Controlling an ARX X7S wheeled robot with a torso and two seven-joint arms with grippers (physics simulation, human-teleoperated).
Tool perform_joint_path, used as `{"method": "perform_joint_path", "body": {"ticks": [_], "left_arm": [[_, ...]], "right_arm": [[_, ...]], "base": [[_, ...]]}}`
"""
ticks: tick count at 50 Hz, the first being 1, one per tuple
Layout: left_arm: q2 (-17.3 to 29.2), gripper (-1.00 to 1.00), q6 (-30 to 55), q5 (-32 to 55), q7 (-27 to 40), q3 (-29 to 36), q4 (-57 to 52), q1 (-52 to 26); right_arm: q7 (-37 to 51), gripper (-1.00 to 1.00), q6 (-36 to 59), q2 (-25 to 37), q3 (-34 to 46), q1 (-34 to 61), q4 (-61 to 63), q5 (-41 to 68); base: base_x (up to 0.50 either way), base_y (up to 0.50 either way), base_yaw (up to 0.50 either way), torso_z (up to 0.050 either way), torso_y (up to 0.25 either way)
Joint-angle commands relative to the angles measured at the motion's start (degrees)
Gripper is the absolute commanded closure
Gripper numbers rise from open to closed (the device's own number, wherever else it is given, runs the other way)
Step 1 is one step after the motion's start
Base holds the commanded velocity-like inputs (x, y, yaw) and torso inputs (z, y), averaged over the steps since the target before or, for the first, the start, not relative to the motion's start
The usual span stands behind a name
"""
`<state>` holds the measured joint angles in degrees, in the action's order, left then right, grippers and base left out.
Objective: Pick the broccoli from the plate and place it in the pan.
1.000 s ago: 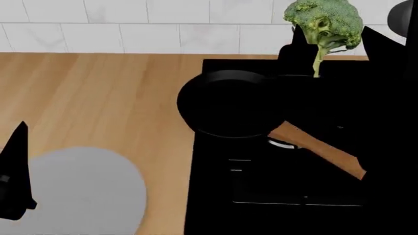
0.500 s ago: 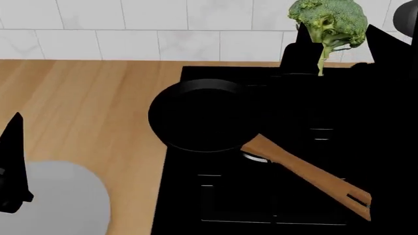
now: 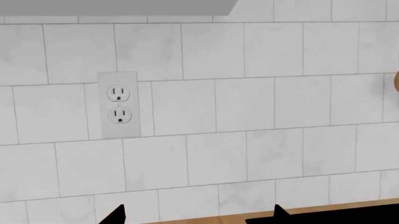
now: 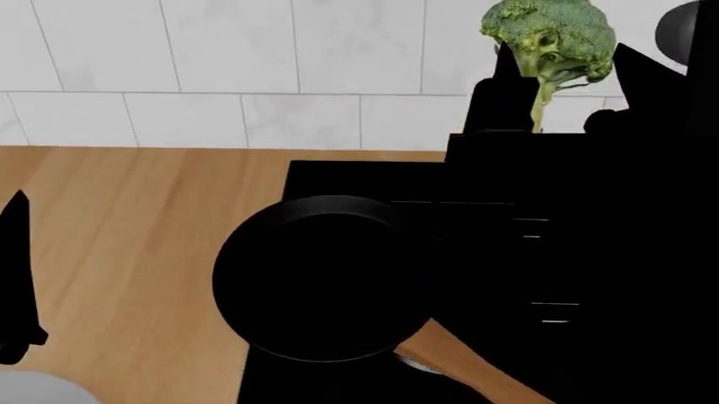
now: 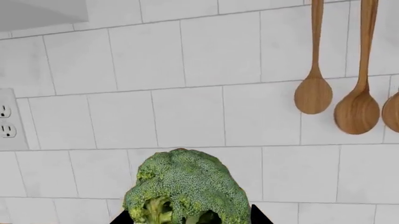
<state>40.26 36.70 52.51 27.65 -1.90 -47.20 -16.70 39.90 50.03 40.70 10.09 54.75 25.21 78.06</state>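
My right gripper (image 4: 558, 71) is shut on the broccoli (image 4: 550, 38), a dark-green floret with a pale stalk, held high against the tiled wall, above and to the right of the pan. In the right wrist view the broccoli (image 5: 181, 191) fills the gap between the two black fingertips. The round black pan (image 4: 320, 286) sits on the black cooktop, with a bit of its brown wooden handle (image 4: 472, 374) showing at the lower edge. The light-grey plate (image 4: 34, 389) shows only as a sliver at the lower left. My left gripper (image 3: 196, 215) is open and empty, facing the wall.
A black cooktop (image 4: 337, 181) lies on a wooden counter (image 4: 113, 227) backed by a white tiled wall. Wooden spoons (image 5: 313, 88) hang on the wall in the right wrist view. A wall outlet (image 3: 118, 105) shows in the left wrist view.
The head view has shifted: the pan and cooktop now sit lower and further left, and the plate has nearly left the frame. The broccoli stays held high in my right gripper.
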Motion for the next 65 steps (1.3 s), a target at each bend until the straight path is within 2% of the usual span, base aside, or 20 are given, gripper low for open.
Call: {"method": "perform_joint_path", "body": {"ticks": [1,5,16,26,42,64,65], "left_arm": [[0.0,-1.00,0.3,0.4,0.6,0.4,-0.4,-0.4],[-0.3,-1.00,0.2,0.3,0.7,0.8,-0.4,-0.8],[-0.6,-1.00,-0.4,-0.3,1.2,0.7,-0.9,0.5],[0.1,-1.00,-0.3,1.0,2.1,-0.4,-2.0,1.5],[0.1,-1.00,-0.8,1.2,2.5,-0.6,-2.2,2.4],[-1.0,-1.00,-1.6,0.3,3.1,0.4,-2.3,2.8],[-1.0,-1.00,-1.6,0.4,3.1,0.4,-2.3,2.7]], "right_arm": [[-5.6,1.00,3.3,-0.6,4.8,4.0,0.1,-3.1],[-8.3,1.00,4.5,-3.0,8.2,5.9,-2.0,-4.3],[-18.9,1.00,3.4,-9.6,20.5,8.9,-10.6,-15.9],[-23.0,1.00,2.1,-11.5,28.3,6.8,-12.8,-22.1],[-22.8,1.00,2.2,-10.7,31.1,1.6,-11.1,-22.1],[-23.6,1.00,1.5,-11.4,33.1,0.1,-11.2,-22.8],[-23.5,-1.00,1.6,-11.5,33.0,0.0,-11.2,-22.6]], "base": [[0.00,0.00,0.00,0.000,0.000],[0.00,0.00,0.00,0.000,0.000],[0.00,0.00,0.00,0.000,0.000],[0.00,0.00,0.00,0.000,0.000],[0.00,0.00,0.00,0.000,0.000],[0.00,0.00,0.00,0.000,0.000],[0.00,0.00,0.00,0.000,0.000]]}}
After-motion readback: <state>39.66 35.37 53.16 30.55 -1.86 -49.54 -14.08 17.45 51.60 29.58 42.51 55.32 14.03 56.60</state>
